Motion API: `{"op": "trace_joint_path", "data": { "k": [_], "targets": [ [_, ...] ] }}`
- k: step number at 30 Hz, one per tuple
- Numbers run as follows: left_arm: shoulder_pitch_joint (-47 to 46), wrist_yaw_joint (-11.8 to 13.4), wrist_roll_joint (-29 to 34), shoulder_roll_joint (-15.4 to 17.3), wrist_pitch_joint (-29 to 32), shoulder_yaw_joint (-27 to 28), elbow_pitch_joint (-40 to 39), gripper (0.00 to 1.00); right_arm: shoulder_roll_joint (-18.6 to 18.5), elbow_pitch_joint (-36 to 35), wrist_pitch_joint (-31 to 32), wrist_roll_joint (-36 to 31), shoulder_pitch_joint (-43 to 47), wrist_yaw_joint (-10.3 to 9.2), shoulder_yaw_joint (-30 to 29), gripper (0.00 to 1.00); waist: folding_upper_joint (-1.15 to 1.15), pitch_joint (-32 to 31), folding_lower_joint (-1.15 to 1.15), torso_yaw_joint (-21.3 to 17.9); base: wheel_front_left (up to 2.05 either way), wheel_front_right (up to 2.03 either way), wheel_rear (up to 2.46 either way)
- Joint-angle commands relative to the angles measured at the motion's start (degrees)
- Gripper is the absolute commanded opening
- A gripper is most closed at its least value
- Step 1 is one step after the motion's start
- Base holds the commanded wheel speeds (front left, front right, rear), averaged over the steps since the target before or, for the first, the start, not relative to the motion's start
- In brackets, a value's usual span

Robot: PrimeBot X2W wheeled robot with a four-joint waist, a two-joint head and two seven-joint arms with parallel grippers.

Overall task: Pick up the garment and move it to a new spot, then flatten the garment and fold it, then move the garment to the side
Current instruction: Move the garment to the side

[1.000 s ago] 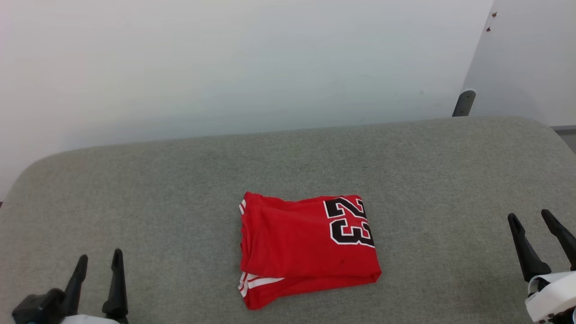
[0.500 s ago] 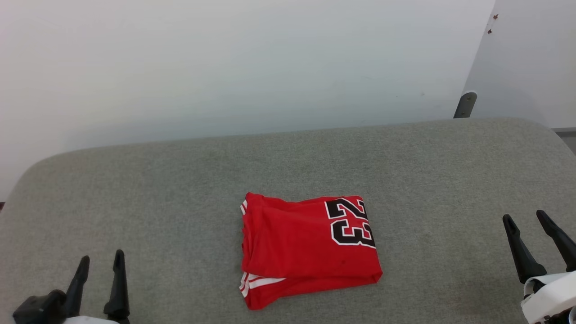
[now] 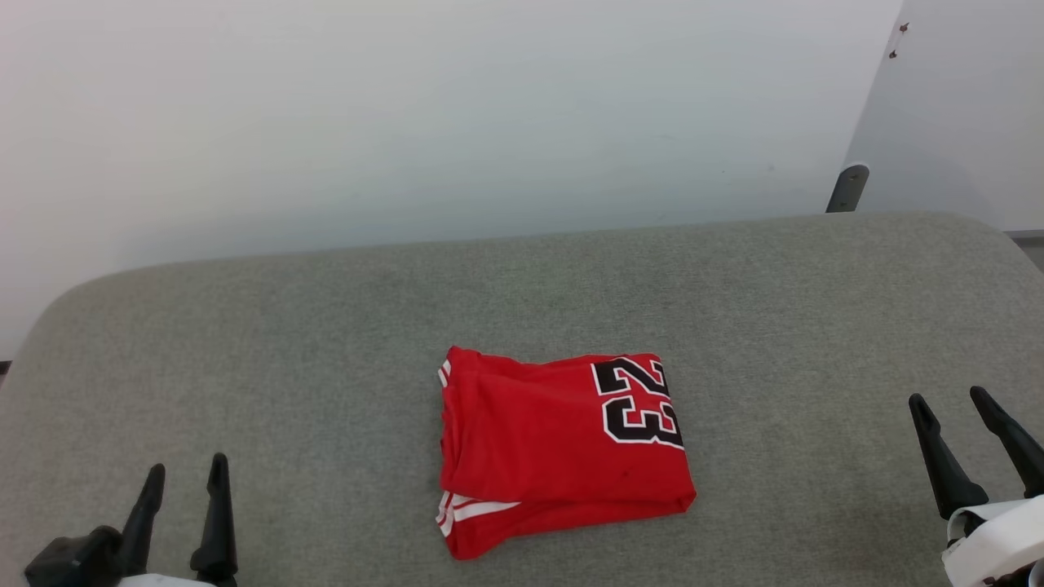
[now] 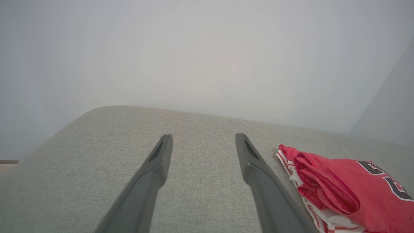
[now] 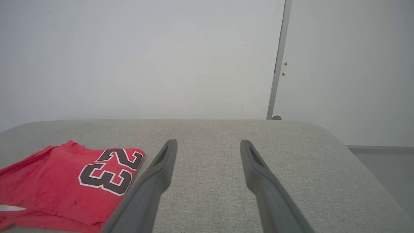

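At the lower left of the head view the left gripper point(image 3: 186, 466) hovers over the near edge of the grey padded worktop point(image 3: 326, 342). Its fingers point(image 4: 150, 181) are spread wide and released, with nothing between them, well apart from the cloth. In the middle of the worktop lies the garment point(image 3: 555, 440), a red jersey in a compact, squarish packet of several layers. Its striped trim point(image 3: 469, 511) shows at the left edge and the black number 23 point(image 3: 638, 401) sits at the far right corner of the top face. At the lower right the right gripper point(image 3: 946, 397) is likewise released and empty, its fingers point(image 5: 258, 181) parted and well clear of the packet. Since the jersey already looks folded, the step in hand is probably shifting it to the side. To do that well, the robot would best bring both grippers in low from the two short edges. It should pinch through every layer at once and lift evenly, because a shallow or one-sided grasp could let the lower layers slide out and undo the fold.
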Motion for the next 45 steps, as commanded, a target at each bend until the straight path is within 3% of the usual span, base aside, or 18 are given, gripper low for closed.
{"op": "trace_joint_path", "data": {
  "k": [1,12,26,35,45],
  "targets": [
    [0.5,0.2,-0.3,0.2,0.2,-0.1,-0.2,1.00,0.2,-0.3,0.3,-0.6,0.6,-0.05,-0.4,1.00,0.00,0.1,0.00,0.2,0.00,0.00,0.00],
    [-0.2,0.8,-0.9,0.8,0.4,0.3,-0.9,1.00,-1.2,1.4,2.8,1.7,-2.2,-0.05,3.4,1.00,0.00,1.2,0.00,4.4,0.00,0.00,0.00],
    [-1.7,1.0,0.2,-0.8,0.8,-3.0,-1.5,1.00,-2.5,9.0,12.3,6.7,-10.8,-0.05,11.8,1.00,0.00,5.3,0.00,16.4,0.00,0.00,0.00],
    [-4.1,0.4,0.2,-2.1,0.3,-4.6,0.2,1.00,-2.6,15.8,19.6,8.4,-14.6,-0.05,14.5,1.00,0.00,8.9,0.00,19.6,0.00,0.00,0.00],
    [-7.0,-0.5,0.3,-3.4,-0.2,-5.9,2.5,1.00,0.3,24.2,29.5,11.8,-17.6,-0.06,16.0,1.00,0.00,11.7,0.00,20.9,0.00,0.00,0.00]
  ]
}}
